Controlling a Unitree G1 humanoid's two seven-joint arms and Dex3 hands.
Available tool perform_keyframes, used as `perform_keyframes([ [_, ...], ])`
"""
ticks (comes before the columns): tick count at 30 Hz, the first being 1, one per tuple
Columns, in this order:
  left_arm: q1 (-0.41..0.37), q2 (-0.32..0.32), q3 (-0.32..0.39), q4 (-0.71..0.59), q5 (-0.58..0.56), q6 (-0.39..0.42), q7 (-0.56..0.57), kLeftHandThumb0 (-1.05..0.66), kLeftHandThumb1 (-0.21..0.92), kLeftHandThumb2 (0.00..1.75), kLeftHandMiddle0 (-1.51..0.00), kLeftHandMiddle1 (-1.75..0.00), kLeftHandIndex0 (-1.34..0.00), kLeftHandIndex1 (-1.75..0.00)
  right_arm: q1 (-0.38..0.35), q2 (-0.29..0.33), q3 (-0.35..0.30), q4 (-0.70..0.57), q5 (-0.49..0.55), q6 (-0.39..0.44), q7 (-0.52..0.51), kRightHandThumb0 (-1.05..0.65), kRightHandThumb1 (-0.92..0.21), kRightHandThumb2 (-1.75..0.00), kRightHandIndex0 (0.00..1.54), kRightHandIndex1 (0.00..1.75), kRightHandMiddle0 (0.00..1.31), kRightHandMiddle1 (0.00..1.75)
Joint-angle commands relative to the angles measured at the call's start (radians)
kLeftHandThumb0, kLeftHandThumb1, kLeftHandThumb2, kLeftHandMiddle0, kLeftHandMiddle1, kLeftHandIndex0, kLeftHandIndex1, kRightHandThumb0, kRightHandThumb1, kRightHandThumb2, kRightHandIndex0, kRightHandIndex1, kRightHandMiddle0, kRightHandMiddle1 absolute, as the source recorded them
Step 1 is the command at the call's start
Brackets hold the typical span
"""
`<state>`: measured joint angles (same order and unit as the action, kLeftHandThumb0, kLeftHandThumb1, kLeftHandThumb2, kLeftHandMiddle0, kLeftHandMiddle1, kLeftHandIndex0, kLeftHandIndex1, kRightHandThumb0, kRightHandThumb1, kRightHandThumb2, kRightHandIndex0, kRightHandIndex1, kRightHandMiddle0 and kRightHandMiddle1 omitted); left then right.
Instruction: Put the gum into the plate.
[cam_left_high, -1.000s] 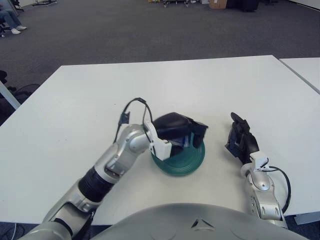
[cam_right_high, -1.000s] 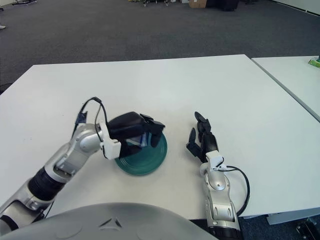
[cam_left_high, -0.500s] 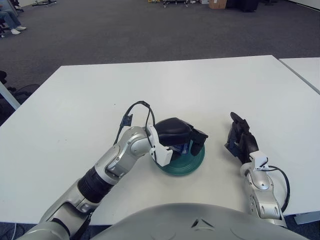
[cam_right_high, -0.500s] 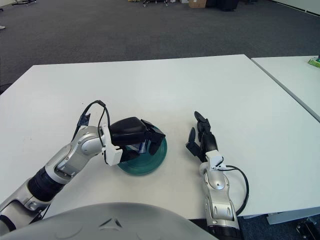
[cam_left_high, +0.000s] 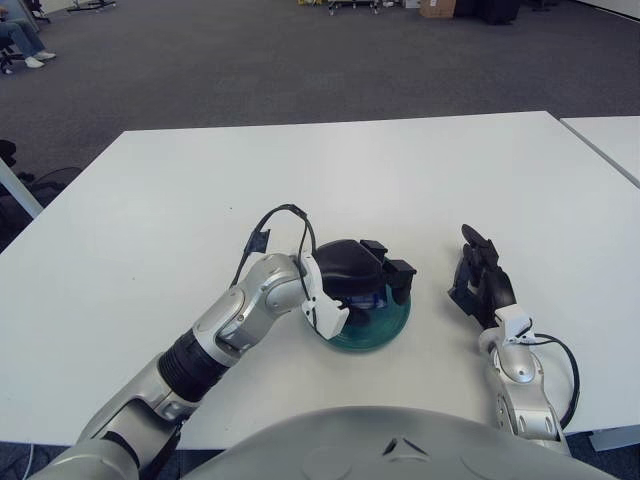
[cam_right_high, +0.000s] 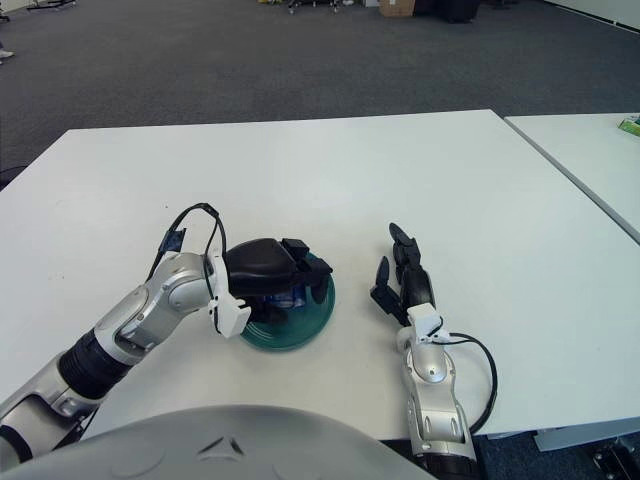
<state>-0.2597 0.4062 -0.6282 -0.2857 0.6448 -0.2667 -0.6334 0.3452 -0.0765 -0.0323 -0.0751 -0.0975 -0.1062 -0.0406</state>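
Table (cam_left_high: 420, 180) white and broad, carrying the green plate (cam_left_high: 395, 325) near the front edge, with the right hand (cam_left_high: 480, 280) idle just right of it, fingers loosely extended and holding nothing. Left hand (cam_left_high: 355, 275) hangs low over the plate, fingers curled around the blue gum (cam_left_high: 368, 297), which sits inside the rim. Risk, as I judge it: opening too abruptly or dragging back could flick the pack over the shallow rim or shove the plate.

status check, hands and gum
Left hand over the green plate, shut on blue gum. Right hand idle right of plate, open. Nothing in the way.
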Motion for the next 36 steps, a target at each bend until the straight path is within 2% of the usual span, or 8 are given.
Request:
perform_keyframes([
  [1,-0.026,0.035,0.005,0.017,0.029,-0.032,-0.009,-1.03,0.91,0.25,-0.01,-0.09,0.00,-0.09,0.030,0.001,0.008,0.036,0.011,0.068,0.023,-0.82,-0.92,-1.03,0.14,0.01,0.00,0.43],
  [6,-0.025,0.043,0.012,0.024,0.033,-0.057,0.002,-1.05,0.92,0.29,0.00,-0.01,0.00,-0.01,0.025,-0.002,0.005,0.036,0.025,0.093,0.039,-0.83,-0.92,-1.02,0.12,0.00,0.00,0.40],
  [14,-0.008,0.029,0.023,0.037,0.021,-0.074,0.029,-1.05,0.92,0.37,0.00,0.00,0.00,0.00,0.014,-0.002,0.001,0.045,0.026,0.108,0.045,-0.83,-0.92,-1.02,0.10,0.00,0.00,0.33],
  [27,0.080,-0.041,0.088,0.078,-0.077,-0.040,0.127,-1.05,0.92,0.26,0.00,0.00,0.00,0.00,0.007,0.002,0.003,0.054,0.021,0.116,0.038,-0.84,-0.92,-1.03,0.08,0.00,0.00,0.26],
  [31,0.119,-0.058,0.133,0.072,-0.133,0.003,0.143,-1.05,0.92,0.20,0.00,0.00,0.00,0.00,0.008,0.006,0.004,0.055,0.022,0.107,0.036,-0.84,-0.92,-1.05,0.11,0.02,0.00,0.29],
  [35,0.242,-0.074,0.235,0.011,-0.210,0.094,0.193,-1.05,0.92,0.16,0.00,0.00,0.00,0.00,0.011,0.011,0.006,0.055,0.022,0.099,0.033,-0.85,-0.92,-1.06,0.13,0.03,0.00,0.30],
  [36,0.297,-0.076,0.276,-0.013,-0.230,0.099,0.226,-1.05,0.92,0.14,0.00,0.00,0.00,0.00,0.011,0.012,0.006,0.054,0.023,0.097,0.032,-0.85,-0.92,-1.06,0.13,0.03,0.00,0.30],
])
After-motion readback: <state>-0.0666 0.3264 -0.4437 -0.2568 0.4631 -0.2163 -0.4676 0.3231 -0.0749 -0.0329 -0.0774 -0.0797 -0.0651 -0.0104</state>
